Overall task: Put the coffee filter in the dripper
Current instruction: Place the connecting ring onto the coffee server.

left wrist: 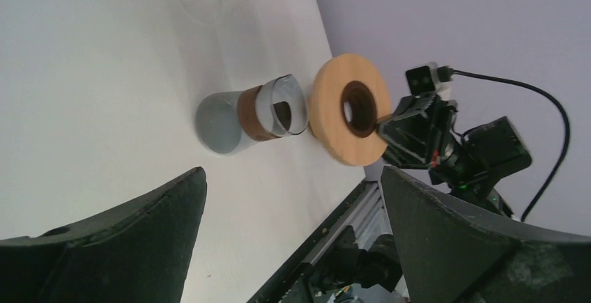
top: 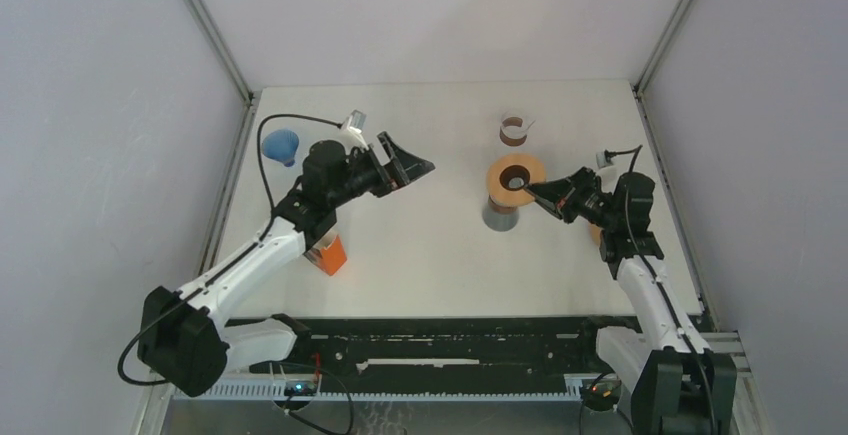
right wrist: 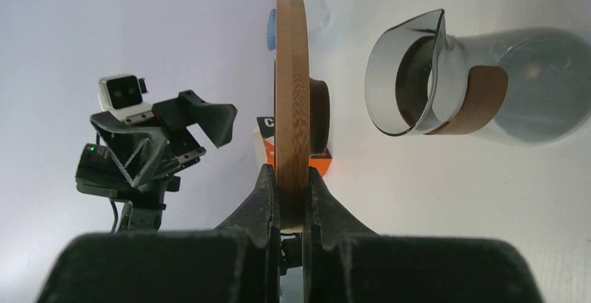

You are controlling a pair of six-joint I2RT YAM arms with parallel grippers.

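Observation:
A wooden ring dripper [top: 516, 177] with a dark centre hole hangs just above a glass carafe [top: 499, 217] with a brown band. My right gripper [top: 533, 190] is shut on the ring's near rim. In the right wrist view the ring [right wrist: 292, 87] stands edge-on between my fingers [right wrist: 293, 180], beside the carafe's mouth [right wrist: 446, 83]. My left gripper [top: 412, 166] is open and empty, raised left of the ring and pointing at it. The left wrist view shows the ring [left wrist: 348, 116] and carafe [left wrist: 244, 118] ahead. No loose paper filter shows.
An orange box [top: 328, 254] stands by my left forearm. A blue cone-shaped object [top: 281, 145] sits at the far left. A second glass with a brown band [top: 515, 130] stands behind the carafe. Grey walls close in the table on three sides.

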